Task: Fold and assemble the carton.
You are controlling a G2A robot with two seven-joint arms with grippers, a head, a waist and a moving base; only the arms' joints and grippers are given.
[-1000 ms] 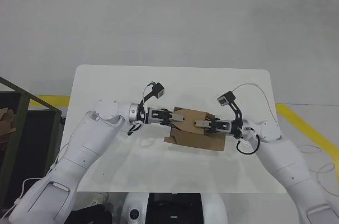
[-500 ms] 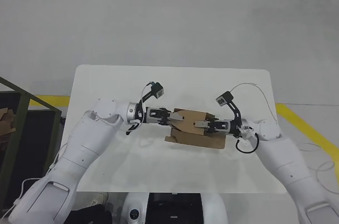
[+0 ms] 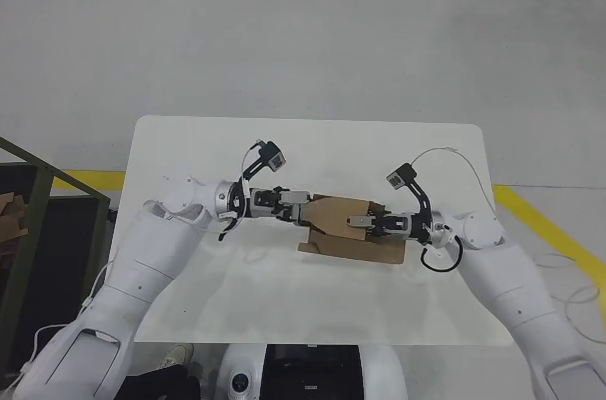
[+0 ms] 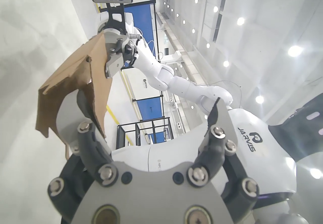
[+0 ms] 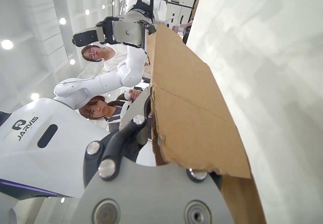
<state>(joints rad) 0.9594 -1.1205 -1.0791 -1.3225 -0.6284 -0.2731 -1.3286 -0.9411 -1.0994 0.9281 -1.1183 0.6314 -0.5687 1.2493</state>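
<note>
White rectangular table (image 3: 203,150), rounded corners, plain matte top; faint grey mottling on surface in left wrist view (image 4: 25,33) and right wrist view (image 5: 265,58). Brown cardboard carton (image 3: 348,235) near table middle, slightly toward near edge, long side along table length. Partly folded: flat lower panel low over top, upper panel raised above it. Torn, ragged flap edges (image 5: 191,119); notched corner (image 4: 73,76). Contact between lower panel and table surface: cannot tell.
</note>
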